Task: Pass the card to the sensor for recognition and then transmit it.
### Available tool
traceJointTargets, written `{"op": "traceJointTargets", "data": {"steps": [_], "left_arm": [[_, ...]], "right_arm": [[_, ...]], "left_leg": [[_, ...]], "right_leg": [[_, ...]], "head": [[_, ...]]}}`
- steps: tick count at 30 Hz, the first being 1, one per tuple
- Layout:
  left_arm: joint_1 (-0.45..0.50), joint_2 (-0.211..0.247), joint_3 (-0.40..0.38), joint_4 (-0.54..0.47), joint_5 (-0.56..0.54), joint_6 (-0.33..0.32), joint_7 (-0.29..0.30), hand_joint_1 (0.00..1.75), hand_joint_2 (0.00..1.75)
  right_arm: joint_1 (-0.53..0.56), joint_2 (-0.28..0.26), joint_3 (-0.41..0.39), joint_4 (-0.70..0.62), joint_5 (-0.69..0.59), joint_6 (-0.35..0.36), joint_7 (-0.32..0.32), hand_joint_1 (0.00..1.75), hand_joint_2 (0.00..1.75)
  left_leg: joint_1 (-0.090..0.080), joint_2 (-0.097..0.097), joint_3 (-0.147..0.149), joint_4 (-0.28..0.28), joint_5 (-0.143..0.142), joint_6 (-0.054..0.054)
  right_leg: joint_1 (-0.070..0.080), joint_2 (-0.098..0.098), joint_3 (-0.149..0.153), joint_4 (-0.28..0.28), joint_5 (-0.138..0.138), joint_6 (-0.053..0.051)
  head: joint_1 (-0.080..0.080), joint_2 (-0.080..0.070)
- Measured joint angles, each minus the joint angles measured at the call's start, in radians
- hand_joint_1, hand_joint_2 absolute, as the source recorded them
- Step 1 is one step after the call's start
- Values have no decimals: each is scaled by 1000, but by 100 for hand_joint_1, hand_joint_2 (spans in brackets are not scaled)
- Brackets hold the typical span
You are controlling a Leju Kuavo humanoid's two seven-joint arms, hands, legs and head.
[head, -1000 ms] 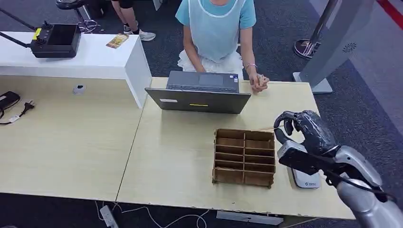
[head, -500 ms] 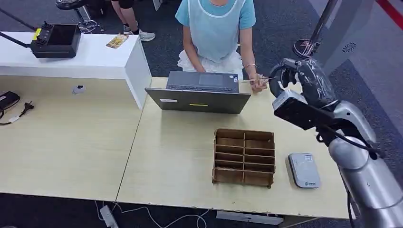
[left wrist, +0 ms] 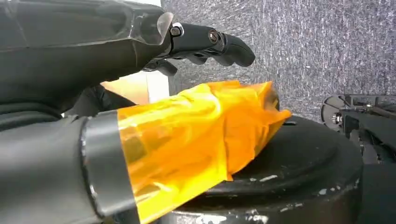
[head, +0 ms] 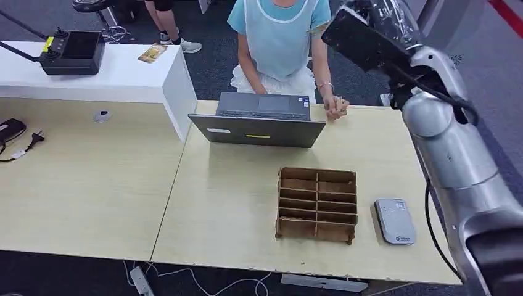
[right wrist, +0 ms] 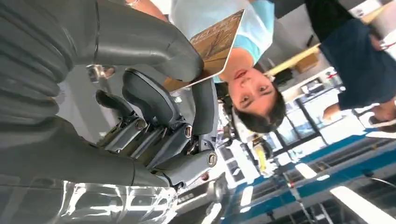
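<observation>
Here, at far left in the head view, a white side table [head: 123,80] carries a black controller [head: 73,52] and a small leaflet [head: 152,53]. Right of it, a pale wooden table [head: 234,209] holds an open grey laptop [head: 259,120], a brown cardboard divider tray [head: 317,204], and then a small grey card sensor [head: 395,221] lying flat near the table's right edge. A person in a light blue top [head: 280,37] sits behind the laptop. The silver right arm rises at far right, its right hand [head: 373,21] lifted high above the table. In the right wrist view, the thumb and a finger pinch a thin, flat card [right wrist: 217,44] with a tan-brown printed face and pale edge. The left hand [left wrist: 201,39] hangs with fingers extended, holding nothing.
</observation>
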Motion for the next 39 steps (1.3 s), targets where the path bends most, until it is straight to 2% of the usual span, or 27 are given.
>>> {"op": "traceJointTargets", "data": {"steps": [9,17,24,39], "left_arm": [[-2,8,-27,0,-26,-13,0,0,0],[-5,11,-46,0,-39,-18,-3,0,0],[-5,15,-49,0,-37,-20,-9,0,0],[-5,18,-57,0,-40,-21,-7,0,0]], "right_arm": [[-170,107,35,296,65,14,32,175,175],[-273,164,53,525,106,10,51,175,175],[-321,180,57,680,158,-14,52,175,175],[-328,179,42,833,211,-24,70,175,175]], "left_leg": [[0,0,0,0,0,0],[0,0,0,0,0,0],[0,0,0,0,0,0],[0,0,1,1,0,0]], "right_leg": [[0,0,0,0,0,0],[0,0,0,0,0,0],[0,0,0,0,0,0],[0,0,0,0,0,0]], "head": [[0,0],[0,0],[0,0],[0,0]]}}
